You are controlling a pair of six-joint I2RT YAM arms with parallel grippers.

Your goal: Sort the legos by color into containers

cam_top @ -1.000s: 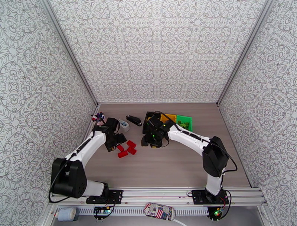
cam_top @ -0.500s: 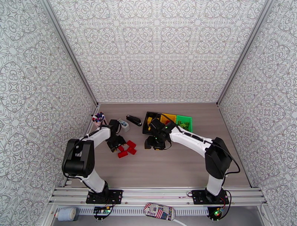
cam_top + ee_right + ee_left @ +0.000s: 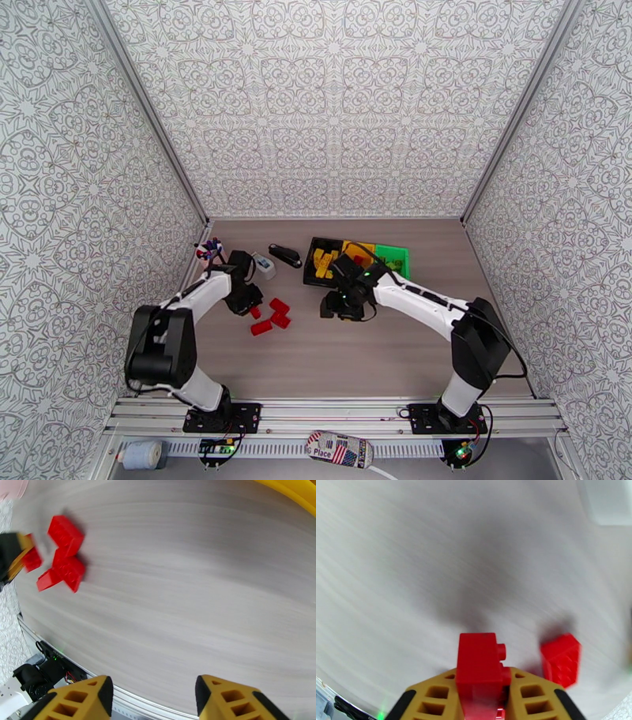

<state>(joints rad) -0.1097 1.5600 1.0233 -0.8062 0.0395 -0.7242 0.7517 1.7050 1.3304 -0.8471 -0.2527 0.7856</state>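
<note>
The left gripper (image 3: 482, 685) is clenched on a red brick (image 3: 478, 657) at the bottom centre of its wrist view. A second red brick (image 3: 561, 659) lies just to its right. The right gripper (image 3: 154, 695) is released and holds nothing. From above, loose red bricks (image 3: 272, 316) lie left of centre on the table — the bins (image 3: 393, 248) stand just above centre.
</note>
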